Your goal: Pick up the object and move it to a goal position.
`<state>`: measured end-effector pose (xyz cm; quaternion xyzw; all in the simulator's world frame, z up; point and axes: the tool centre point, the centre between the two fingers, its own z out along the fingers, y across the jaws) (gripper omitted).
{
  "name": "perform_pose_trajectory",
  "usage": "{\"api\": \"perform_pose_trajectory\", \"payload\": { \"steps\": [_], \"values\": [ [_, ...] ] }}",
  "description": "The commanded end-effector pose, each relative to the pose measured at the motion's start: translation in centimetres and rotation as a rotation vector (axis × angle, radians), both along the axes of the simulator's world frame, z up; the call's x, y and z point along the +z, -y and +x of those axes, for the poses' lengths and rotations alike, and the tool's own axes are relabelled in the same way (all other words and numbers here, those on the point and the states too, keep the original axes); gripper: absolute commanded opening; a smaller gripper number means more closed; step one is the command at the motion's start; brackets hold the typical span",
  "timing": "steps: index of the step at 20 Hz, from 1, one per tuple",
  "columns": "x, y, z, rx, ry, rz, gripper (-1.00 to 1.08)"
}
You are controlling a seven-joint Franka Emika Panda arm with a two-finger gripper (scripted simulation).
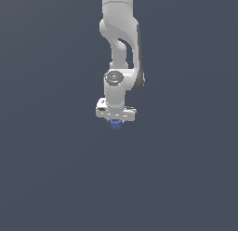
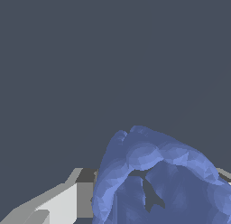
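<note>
Colour: flat slate-grey backdrop fills both views; floor and walls cannot be told apart.
Writing: none readable.
Arm: white Franka Panda arm [image 1: 122,48] hangs down from the top centre of the exterior view.
Gripper: white gripper [image 1: 115,120] points downward, fingers closed around the blue piece.
Object: small bright-blue lumpy shell with a ragged gap, held between the fingers [image 2: 63,203], close against the wrist camera.
</note>
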<state>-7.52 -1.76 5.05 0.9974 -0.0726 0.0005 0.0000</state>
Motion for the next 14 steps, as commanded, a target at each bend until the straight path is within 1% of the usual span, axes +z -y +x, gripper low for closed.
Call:
{"api": "perform_pose_trajectory", "payload": {
  "steps": [1, 8, 14],
  "values": [
    [-0.1, 0.0, 0.0, 0.000, -0.001, 0.000, -1.00],
    [0.4, -0.5, 0.0, 0.000, 0.000, 0.000, -1.00],
    [2.7, -3.1, 0.3, 0.000, 0.000, 0.000, -1.00]
  ]
}}
